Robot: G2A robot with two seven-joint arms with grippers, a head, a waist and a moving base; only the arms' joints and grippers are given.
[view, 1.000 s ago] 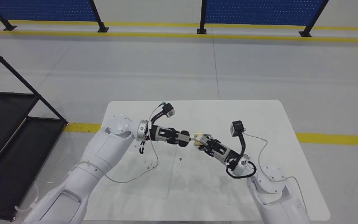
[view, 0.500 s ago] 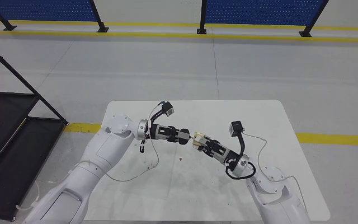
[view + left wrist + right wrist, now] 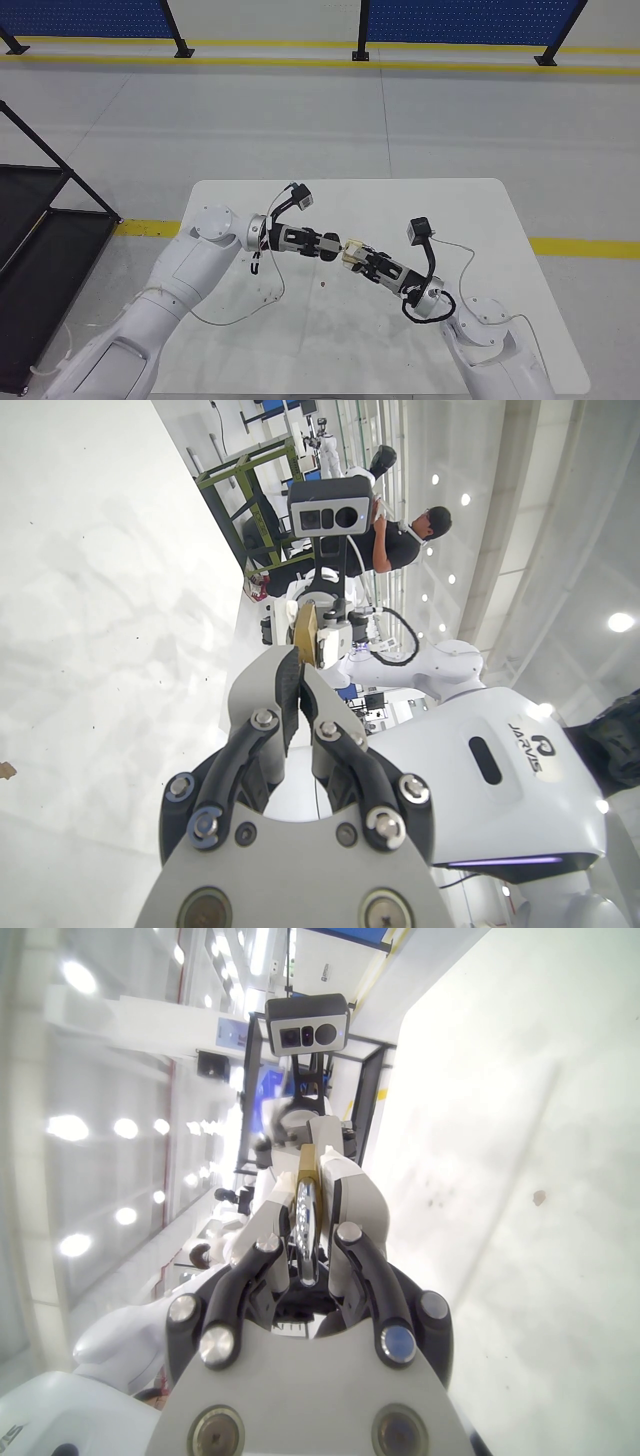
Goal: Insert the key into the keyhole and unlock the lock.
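Insertion seems underway at frame centre: right pincer [image 3: 307, 1168] clamps lock [image 3: 306, 1208], left pincer [image 3: 296, 665], pinched narrow, presumably on the hidden key, meets it; unlocking not yet done.

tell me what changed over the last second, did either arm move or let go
The right gripper, with the lock clamped in it, shifted slightly toward the robot and toward the left arm's side. The left gripper hardly moved. Both stayed shut, the left one's tips at the lock's end; nothing was let go or newly taken.
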